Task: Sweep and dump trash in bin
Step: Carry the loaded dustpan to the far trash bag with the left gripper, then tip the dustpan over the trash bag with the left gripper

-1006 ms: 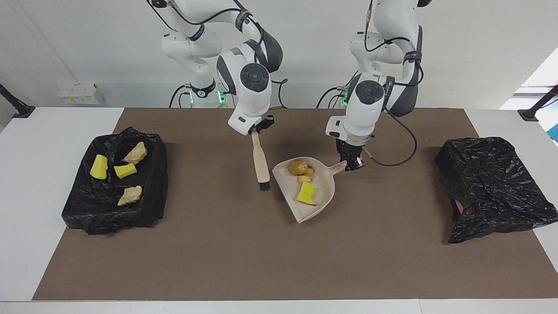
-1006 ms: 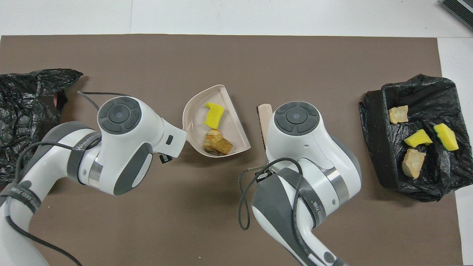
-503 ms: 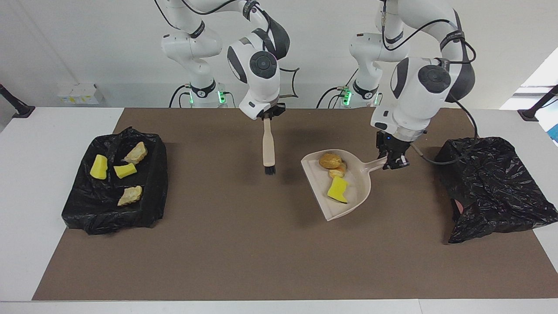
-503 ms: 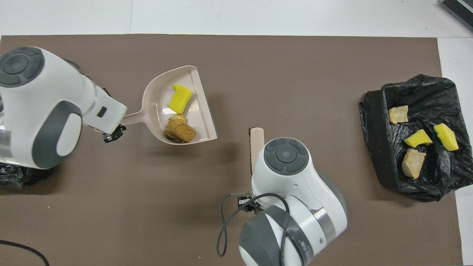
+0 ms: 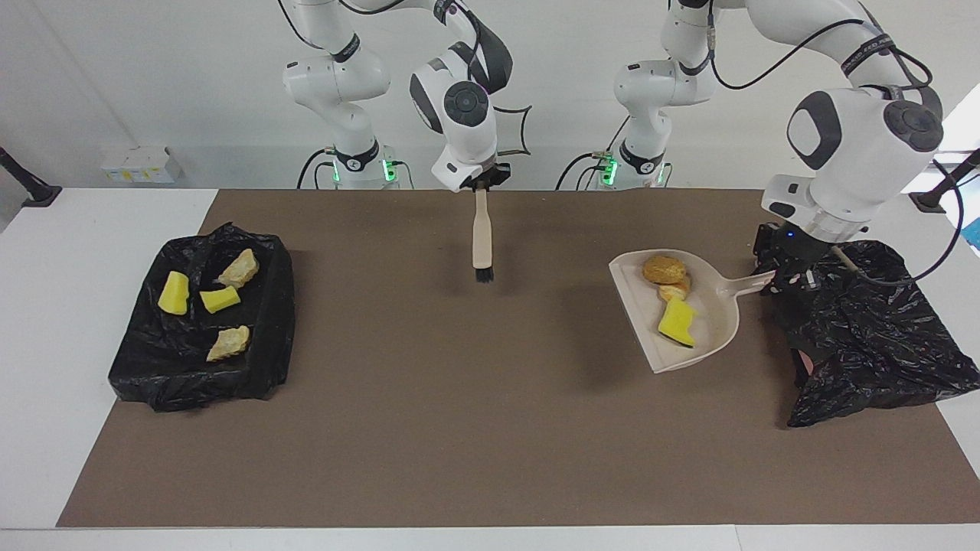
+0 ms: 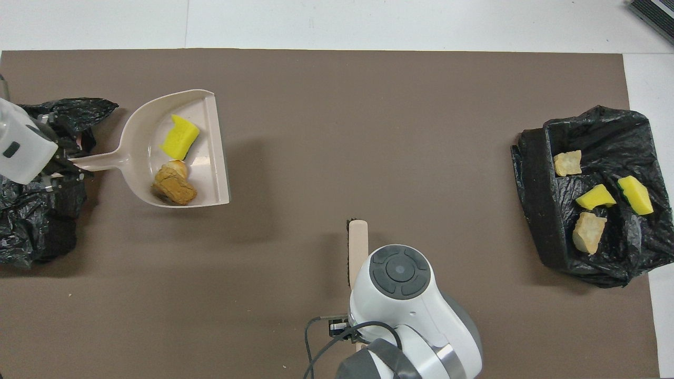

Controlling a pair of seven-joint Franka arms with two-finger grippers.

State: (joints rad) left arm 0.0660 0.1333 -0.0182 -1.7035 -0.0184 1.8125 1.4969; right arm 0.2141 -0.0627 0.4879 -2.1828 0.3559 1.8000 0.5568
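Note:
My left gripper (image 5: 788,277) is shut on the handle of the beige dustpan (image 5: 718,317) and holds it raised over the mat, at the edge of the crumpled black bin bag (image 5: 865,329). In the pan lie a yellow sponge chunk (image 5: 677,321) and two brown bread pieces (image 5: 664,269). The overhead view shows the pan (image 6: 142,142), the sponge (image 6: 180,138) and the bread (image 6: 172,187). My right gripper (image 5: 478,184) is shut on the brush (image 5: 481,237), which hangs bristles down above the mat.
A black-lined tray (image 5: 260,367) at the right arm's end of the table holds several more yellow and tan trash pieces (image 5: 220,299). It also shows in the overhead view (image 6: 532,210). A brown mat (image 5: 459,421) covers the table.
The left arm has carried the loaded dustpan from the middle of the mat to the black bag at its own end. The right arm has drawn the brush back toward the robots.

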